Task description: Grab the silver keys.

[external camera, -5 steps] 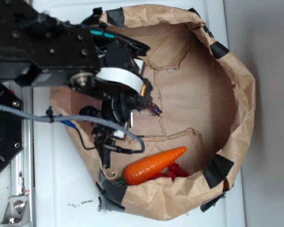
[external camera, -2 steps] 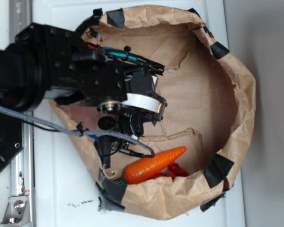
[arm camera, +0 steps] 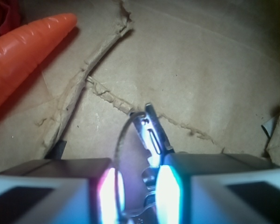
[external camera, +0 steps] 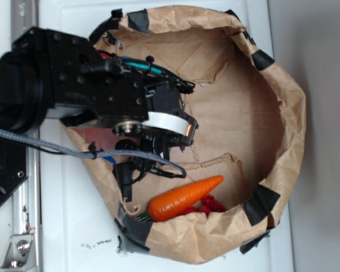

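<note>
A: What's the setting?

B: A white tabletop [external camera: 68, 226] with a ring of crumpled brown paper [external camera: 283, 113] taped at the rim, and torn cardboard [arm camera: 214, 60] for a floor inside it.

A: Going left to right, what's there?

B: In the exterior view the black arm [external camera: 62, 85] comes in from the left, and the gripper [external camera: 165, 148] hangs over the left part of the ring. Below and right of it lies an orange carrot [external camera: 184, 198], with something red [external camera: 211, 205] tucked behind the carrot's tip.

A: And the keys?

B: In the wrist view the keys [arm camera: 150, 135] sit right between the fingers [arm camera: 175, 191], a silver blade and a wire ring poking out ahead. The carrot is well off to the upper left.

A: Is the gripper holding them?

B: The fingers stand narrow, close on either side of the keys; whether they actually pinch them, I cannot tell.
</note>
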Robot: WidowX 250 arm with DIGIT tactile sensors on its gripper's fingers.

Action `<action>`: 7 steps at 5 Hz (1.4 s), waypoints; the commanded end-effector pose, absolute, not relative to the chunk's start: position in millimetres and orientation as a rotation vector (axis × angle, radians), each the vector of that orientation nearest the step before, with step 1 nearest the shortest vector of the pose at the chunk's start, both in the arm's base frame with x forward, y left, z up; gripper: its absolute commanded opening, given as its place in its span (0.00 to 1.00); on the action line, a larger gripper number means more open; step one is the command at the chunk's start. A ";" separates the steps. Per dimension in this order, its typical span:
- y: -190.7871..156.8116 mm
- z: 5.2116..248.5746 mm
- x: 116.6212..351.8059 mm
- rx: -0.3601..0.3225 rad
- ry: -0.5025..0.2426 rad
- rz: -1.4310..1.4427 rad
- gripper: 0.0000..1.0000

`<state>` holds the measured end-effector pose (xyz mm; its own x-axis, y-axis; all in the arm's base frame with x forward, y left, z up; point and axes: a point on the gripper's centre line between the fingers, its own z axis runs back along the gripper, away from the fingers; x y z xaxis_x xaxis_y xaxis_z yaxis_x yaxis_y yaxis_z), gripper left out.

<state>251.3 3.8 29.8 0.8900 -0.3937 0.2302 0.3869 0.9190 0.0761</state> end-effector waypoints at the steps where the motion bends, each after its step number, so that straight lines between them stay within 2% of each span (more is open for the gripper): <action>1: 0.7 52.3 256.8 0.046 -0.309 -0.418 0.00; 2: 4.1 76.8 258.3 0.069 -0.295 -0.382 0.00; 3: 4.3 126.2 265.5 0.012 -0.256 -0.255 0.00; 4: 25.4 175.2 272.1 -0.189 -0.297 -0.081 0.00; 5: 25.3 199.0 267.8 -0.163 -0.372 -0.065 0.00; 6: 20.6 179.2 268.7 -0.081 -0.364 -0.025 0.00; 7: 19.1 179.0 265.8 -0.113 -0.306 -0.053 0.00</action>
